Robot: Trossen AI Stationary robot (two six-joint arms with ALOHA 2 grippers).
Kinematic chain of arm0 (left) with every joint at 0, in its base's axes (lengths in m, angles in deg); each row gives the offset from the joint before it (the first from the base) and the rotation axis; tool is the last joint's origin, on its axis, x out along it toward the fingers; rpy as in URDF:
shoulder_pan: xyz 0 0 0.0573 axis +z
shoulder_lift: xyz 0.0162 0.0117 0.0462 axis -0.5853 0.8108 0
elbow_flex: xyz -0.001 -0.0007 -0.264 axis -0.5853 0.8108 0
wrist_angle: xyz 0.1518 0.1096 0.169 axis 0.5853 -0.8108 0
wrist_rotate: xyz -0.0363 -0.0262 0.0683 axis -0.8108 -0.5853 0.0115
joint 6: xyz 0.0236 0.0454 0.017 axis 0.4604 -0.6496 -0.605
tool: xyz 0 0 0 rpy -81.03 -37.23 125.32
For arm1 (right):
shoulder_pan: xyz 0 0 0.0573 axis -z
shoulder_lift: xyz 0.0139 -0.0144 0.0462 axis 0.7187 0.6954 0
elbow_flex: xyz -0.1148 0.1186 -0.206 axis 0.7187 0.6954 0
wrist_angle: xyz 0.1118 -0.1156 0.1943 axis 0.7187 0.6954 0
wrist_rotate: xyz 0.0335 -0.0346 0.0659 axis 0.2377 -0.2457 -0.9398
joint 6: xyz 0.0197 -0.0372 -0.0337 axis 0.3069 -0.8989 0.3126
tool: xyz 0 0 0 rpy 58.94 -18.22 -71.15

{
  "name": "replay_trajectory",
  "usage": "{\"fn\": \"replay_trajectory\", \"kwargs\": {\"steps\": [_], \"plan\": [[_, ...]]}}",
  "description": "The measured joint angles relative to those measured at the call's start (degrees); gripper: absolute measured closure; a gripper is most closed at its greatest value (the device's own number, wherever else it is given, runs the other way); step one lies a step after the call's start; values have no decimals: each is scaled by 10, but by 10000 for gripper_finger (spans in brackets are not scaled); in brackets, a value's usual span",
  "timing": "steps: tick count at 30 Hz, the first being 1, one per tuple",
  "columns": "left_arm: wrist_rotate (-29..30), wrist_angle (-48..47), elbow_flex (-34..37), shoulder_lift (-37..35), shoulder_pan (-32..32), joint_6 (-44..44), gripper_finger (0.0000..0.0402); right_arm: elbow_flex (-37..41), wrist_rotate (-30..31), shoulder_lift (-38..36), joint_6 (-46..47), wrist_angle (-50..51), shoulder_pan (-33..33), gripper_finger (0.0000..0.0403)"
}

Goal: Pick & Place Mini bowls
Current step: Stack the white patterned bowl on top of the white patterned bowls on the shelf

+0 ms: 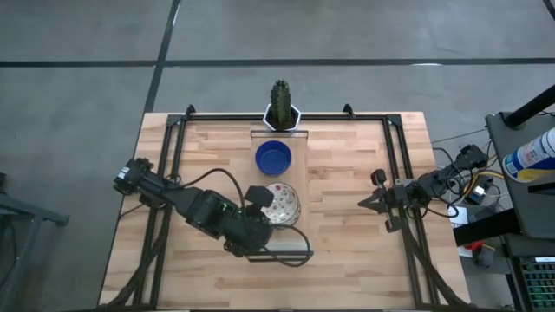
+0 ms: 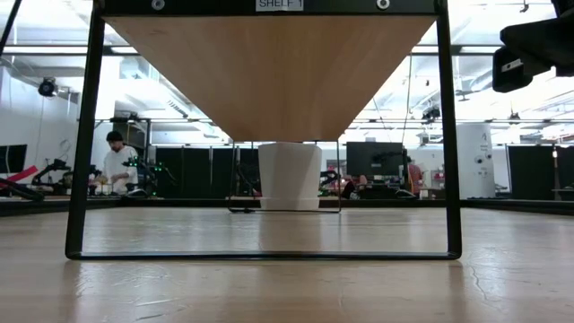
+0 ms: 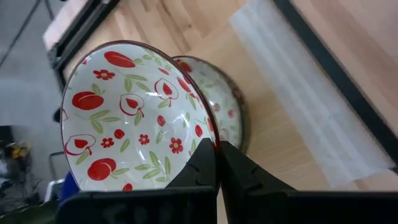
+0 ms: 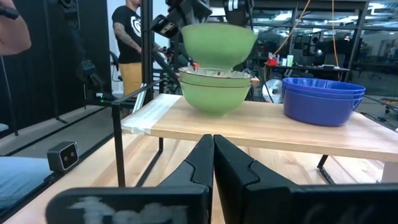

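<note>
The wooden table (image 1: 347,251) fills the high view, with the raised shelf (image 1: 279,186) as our landmark, running from the table's far edge toward its middle. At the shelf's far end sits the cactus pot (image 1: 282,114). Toward the near end of the shelf, the stack of blue bowls (image 1: 273,157) comes first, then the stack of speckled bowls (image 1: 286,206) at the near end. The left gripper (image 1: 257,196) is right over that near stack, fingers pinched on the rim of a speckled bowl (image 3: 130,124), held tilted just above the stack. Well off to the shelf's right, the right gripper (image 1: 364,203) waits, fingers together and empty.
</note>
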Motion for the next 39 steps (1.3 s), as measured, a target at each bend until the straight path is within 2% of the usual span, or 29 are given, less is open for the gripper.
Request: {"fn": "replay_trajectory", "kwargs": {"steps": [4, 12, 30, 39], "plan": [[-26, -3, 0, 6, 4, 0, 401, 0, 0, 0, 0, 0, 0, 394], [-29, -5, 0, 10, 16, -9, 401, 0, 0, 0, 0, 0, 0, 394], [-99, -2, 4, 10, 49, -9, 401, 0, 0, 0, 0, 0, 0, 394], [-107, 0, 15, 10, 49, 9, 393, 0, 0, 0, 0, 0, 0, 394]]}}
